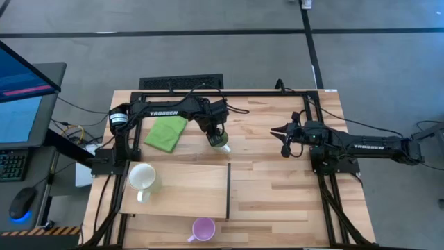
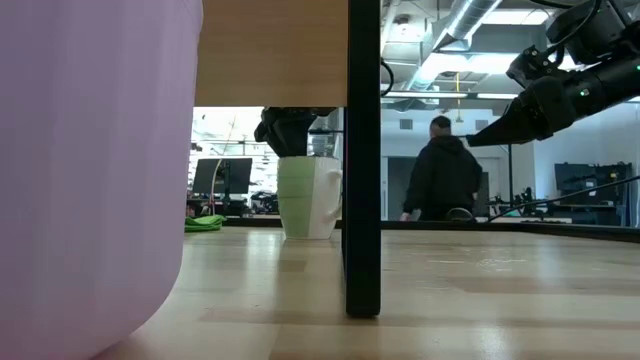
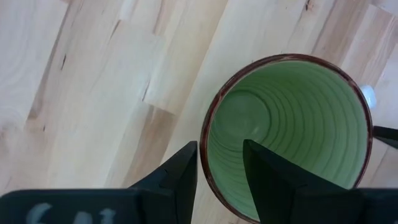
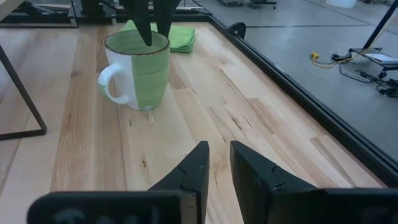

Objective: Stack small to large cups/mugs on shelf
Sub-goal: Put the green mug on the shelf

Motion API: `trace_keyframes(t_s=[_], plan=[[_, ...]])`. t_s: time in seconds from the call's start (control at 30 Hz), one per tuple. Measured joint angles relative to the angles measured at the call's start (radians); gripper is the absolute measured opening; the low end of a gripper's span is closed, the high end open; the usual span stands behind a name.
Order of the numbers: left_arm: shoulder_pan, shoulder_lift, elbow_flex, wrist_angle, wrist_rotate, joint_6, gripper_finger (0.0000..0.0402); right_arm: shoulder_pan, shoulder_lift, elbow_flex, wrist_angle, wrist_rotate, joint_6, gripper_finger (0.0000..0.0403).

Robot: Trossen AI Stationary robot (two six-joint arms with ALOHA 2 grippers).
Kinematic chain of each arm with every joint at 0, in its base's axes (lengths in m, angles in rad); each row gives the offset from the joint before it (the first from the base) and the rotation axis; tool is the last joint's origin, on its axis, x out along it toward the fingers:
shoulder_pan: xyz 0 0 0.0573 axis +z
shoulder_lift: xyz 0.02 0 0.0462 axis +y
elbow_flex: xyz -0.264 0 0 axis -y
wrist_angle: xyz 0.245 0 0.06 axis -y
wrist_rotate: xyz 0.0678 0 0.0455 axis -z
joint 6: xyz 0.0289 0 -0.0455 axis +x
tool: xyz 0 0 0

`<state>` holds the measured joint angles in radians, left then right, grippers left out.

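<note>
Between the left pincer's (image 3: 221,171) fingers, the green mug's (image 3: 292,124) rim

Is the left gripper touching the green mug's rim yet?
Cannot tell. The left wrist view shows the left gripper straddling the green mug rim, one finger inside, one outside, contact unclear.

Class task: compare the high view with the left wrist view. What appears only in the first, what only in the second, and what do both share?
Only the high view shows the white mug on the shelf, the purple mug, the green cloth and the right gripper. Only the left wrist view shows the ridged green inside of the green mug, with one finger inside its rim and one outside. Both show the left gripper at that mug.
</note>
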<state>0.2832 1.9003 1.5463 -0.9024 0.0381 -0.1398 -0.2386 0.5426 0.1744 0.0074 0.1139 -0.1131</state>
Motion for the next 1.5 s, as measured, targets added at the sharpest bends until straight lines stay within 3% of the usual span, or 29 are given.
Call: trace_keyframes(t_s=[0.6,1.23,1.5], plan=[[0.0,0.0,0.0,-0.002,0.0,0.002,0.0007,0.0,0.0,0.0,0.0,0.0,0.0,0.0087],[-0.001,0.0,0.002,0.005,-0.043,0.088,0.0001,0.0,0.0,0.0,0.0,0.0,-0.003,0.0087],[-0.003,0.0,0.088,-0.12,-0.047,0.148,0.0001,0.0,0.0,0.0,0.0,0.0,-0.019,0.0087]])
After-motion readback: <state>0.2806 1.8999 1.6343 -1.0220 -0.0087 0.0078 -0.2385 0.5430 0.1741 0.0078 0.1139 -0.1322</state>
